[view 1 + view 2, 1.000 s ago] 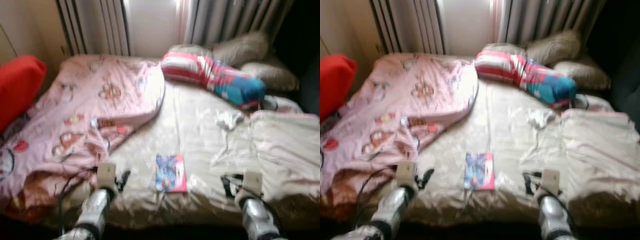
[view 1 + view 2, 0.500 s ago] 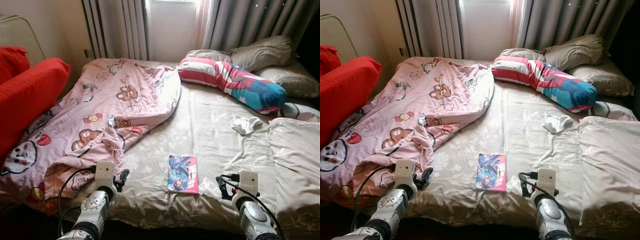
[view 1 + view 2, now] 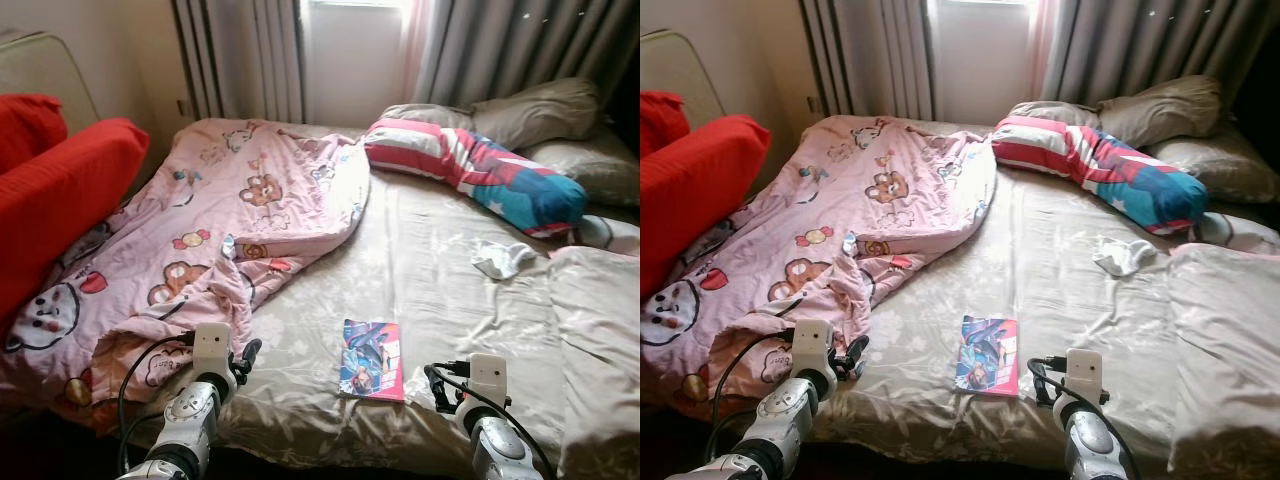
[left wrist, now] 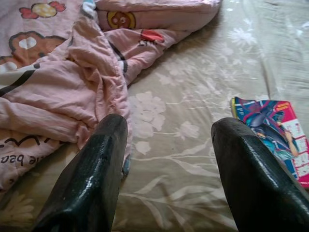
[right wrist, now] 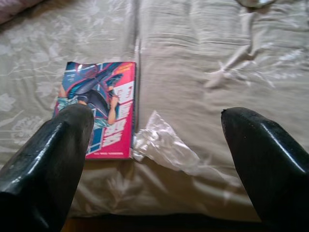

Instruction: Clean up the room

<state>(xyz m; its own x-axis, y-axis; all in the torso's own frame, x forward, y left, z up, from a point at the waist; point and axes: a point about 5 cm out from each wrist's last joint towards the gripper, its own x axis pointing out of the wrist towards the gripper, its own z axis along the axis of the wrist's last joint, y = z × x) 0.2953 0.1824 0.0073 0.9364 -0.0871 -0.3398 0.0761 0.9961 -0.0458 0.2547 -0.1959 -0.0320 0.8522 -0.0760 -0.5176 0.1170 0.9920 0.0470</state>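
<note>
Grey curtains [image 3: 520,50] behind bed; red cushion [image 3: 60,200] at left.

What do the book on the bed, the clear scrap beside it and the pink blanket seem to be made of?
The book: paper with a glossy printed cover, judging by its sheen and flat, thin edge. The scrap: probably thin clear plastic film, crinkled and see-through with bright glints. The pink blanket: soft matte woven fabric, likely cotton, printed with cartoon bears and lying in loose folds.
</note>
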